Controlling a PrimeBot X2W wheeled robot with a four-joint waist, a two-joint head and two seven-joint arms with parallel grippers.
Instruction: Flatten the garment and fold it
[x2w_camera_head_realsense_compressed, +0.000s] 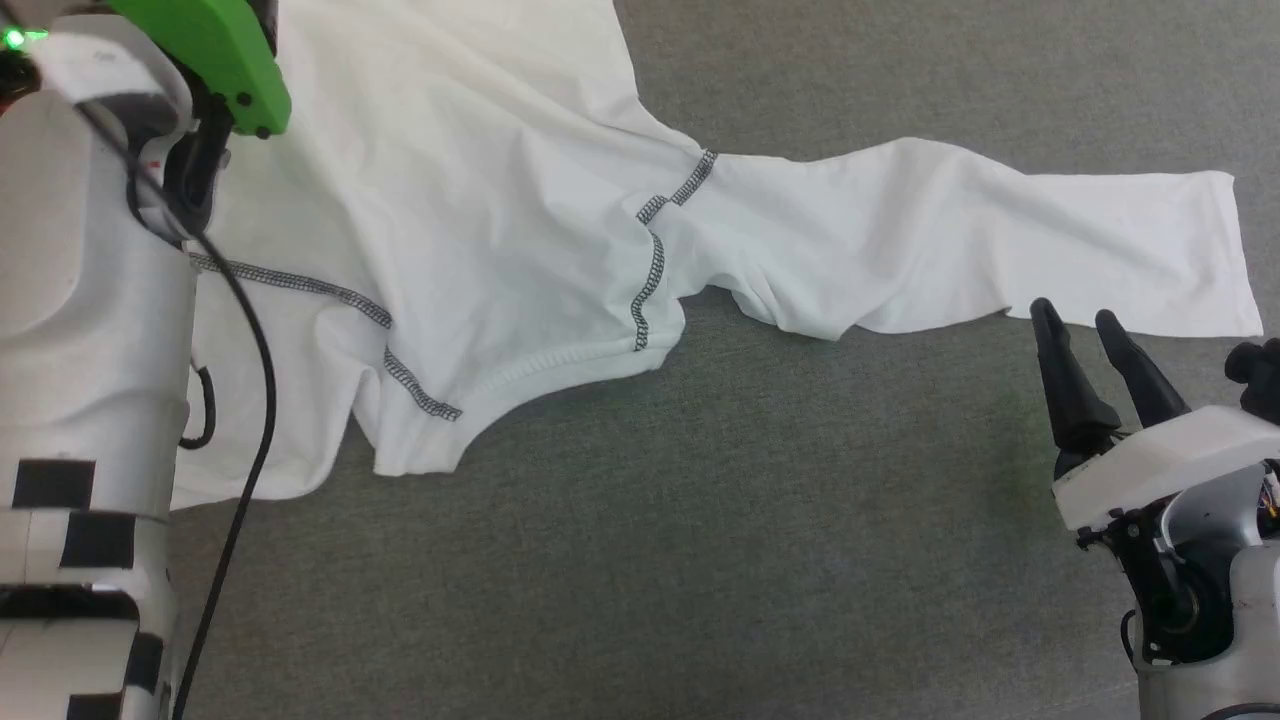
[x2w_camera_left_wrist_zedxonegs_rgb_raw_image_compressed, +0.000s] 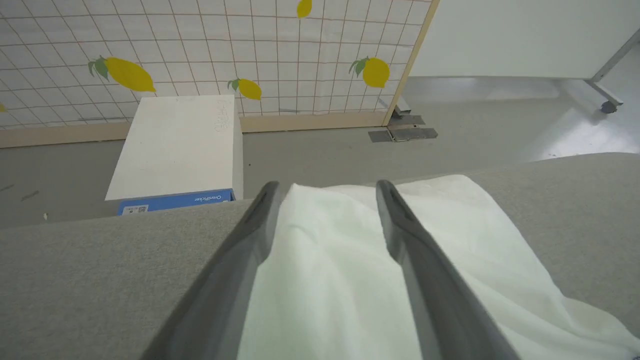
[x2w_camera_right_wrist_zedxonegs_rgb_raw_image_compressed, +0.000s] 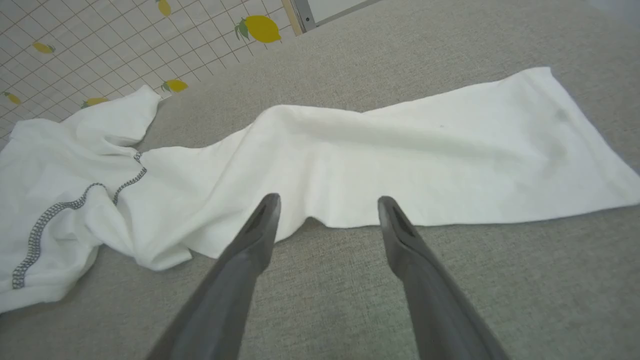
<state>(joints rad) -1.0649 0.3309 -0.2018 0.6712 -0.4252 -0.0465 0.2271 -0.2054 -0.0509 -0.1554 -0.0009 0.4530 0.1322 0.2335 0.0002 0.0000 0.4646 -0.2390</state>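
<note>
Flattening is the step in hand. The white thin-knit garment (x2w_camera_head_realsense_compressed: 480, 200) lies spread but wrinkled on the grey cloth-covered table (x2w_camera_head_realsense_compressed: 700, 560), bunched where its long sleeve (x2w_camera_head_realsense_compressed: 1000, 240) joins the body. The right end effector (x2w_camera_head_realsense_compressed: 1075, 312) hovers just beside that sleeve's near edge, fingers wide apart, empty. The left end effector (x2w_camera_left_wrist_zedxonegs_rgb_raw_image_compressed: 326, 184) is spread wide too, with cloth lying between its fingers and nothing pinched. Next, I judge, comes a pinch on the sleeve's edge and an outward pull. The left wrist view adds a rigid white box (x2w_camera_left_wrist_zedxonegs_rgb_raw_image_compressed: 175, 145) beyond the garment, while the head view gives the dark zigzag seams (x2w_camera_head_realsense_compressed: 650, 270).
</note>
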